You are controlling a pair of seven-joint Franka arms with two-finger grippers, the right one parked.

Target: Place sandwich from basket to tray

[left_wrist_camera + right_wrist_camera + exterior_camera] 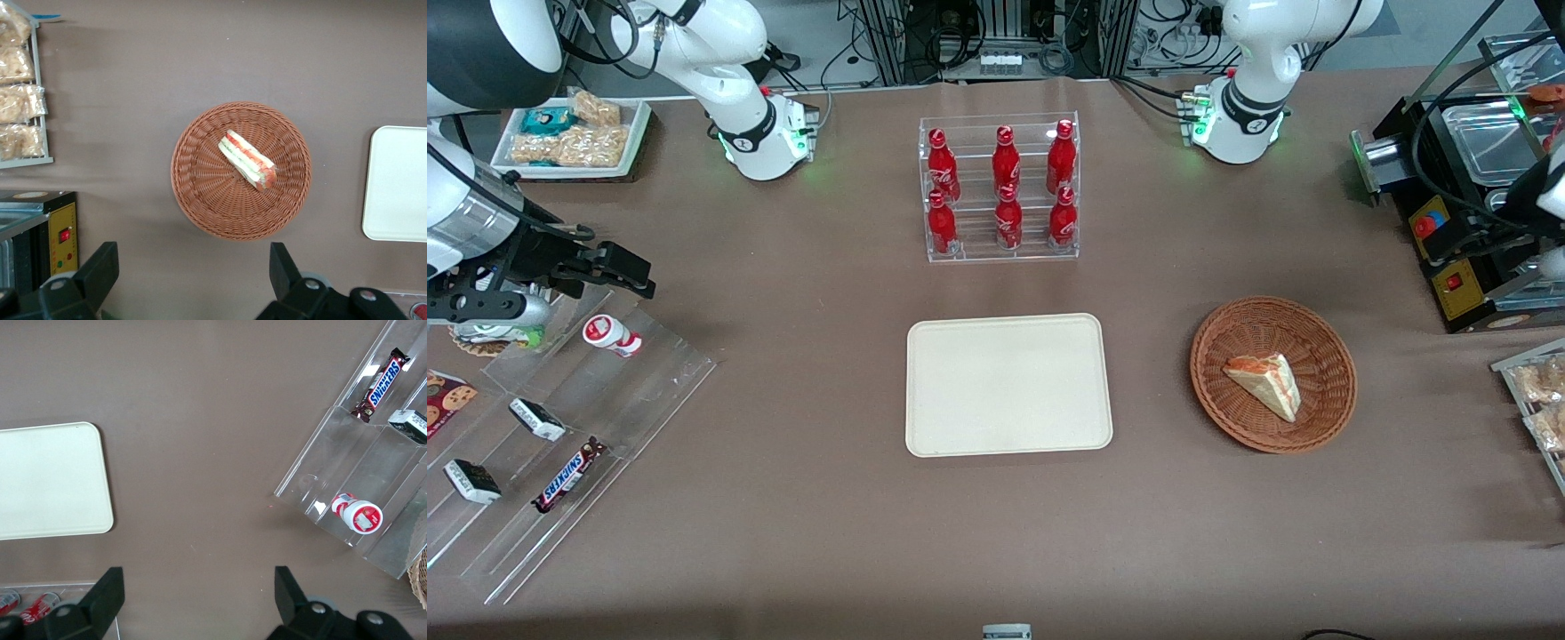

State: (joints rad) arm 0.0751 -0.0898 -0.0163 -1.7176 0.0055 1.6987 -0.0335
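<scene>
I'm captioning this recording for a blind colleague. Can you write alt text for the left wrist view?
A sandwich lies in a round wicker basket on a brown table, below the open gripper. Part of a cream tray shows beside the basket.

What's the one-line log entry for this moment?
stage: pre-grasp | gripper: open, above table beside basket | sandwich: lying in basket | tray: nothing on it | contact: none

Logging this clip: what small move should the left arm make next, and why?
Probably lower the gripper onto the sandwich. It hangs open above the table beside the basket, the sandwich lies in the basket ungrasped, and the tray holds nothing.
</scene>
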